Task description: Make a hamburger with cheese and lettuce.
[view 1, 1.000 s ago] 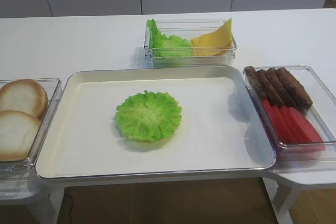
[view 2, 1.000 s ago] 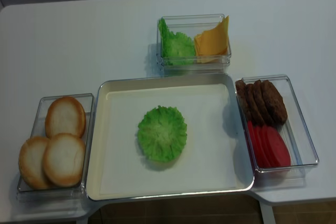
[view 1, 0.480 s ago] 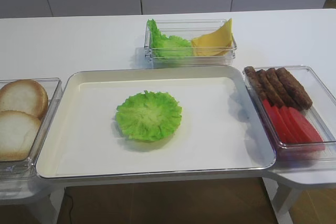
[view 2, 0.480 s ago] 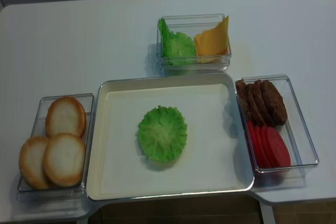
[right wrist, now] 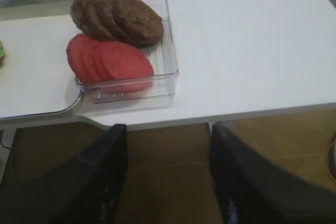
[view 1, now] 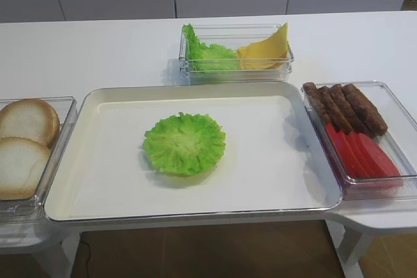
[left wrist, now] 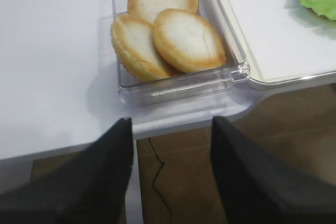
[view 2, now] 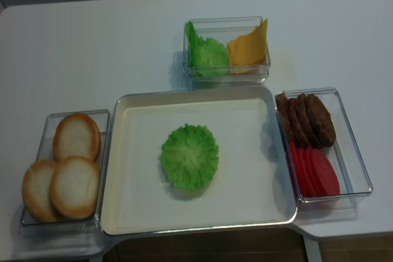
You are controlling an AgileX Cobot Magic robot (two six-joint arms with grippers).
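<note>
One ruffled green lettuce [view 1: 184, 142] leaf lies flat in the middle of the cream tray [view 1: 273, 161]; what is under it does not show. More lettuce [view 2: 206, 53] and yellow cheese [view 2: 249, 46] slices stand in the clear box behind the tray. Three bun halves [left wrist: 186, 40] for the hamburger lie cut face up in the clear box at the tray's left. My left gripper [left wrist: 171, 120] hangs open over the table's front edge, short of the bun box. Off the front edge near the right box, my right gripper [right wrist: 168, 127] is open and holds nothing.
A clear box [right wrist: 168, 51] at the tray's right holds brown patties [right wrist: 118, 19] and red slices [right wrist: 107, 59]. White table [view 2: 92, 47] surrounds the boxes. Brown floor shows below the front edge. Neither arm shows in the two high views.
</note>
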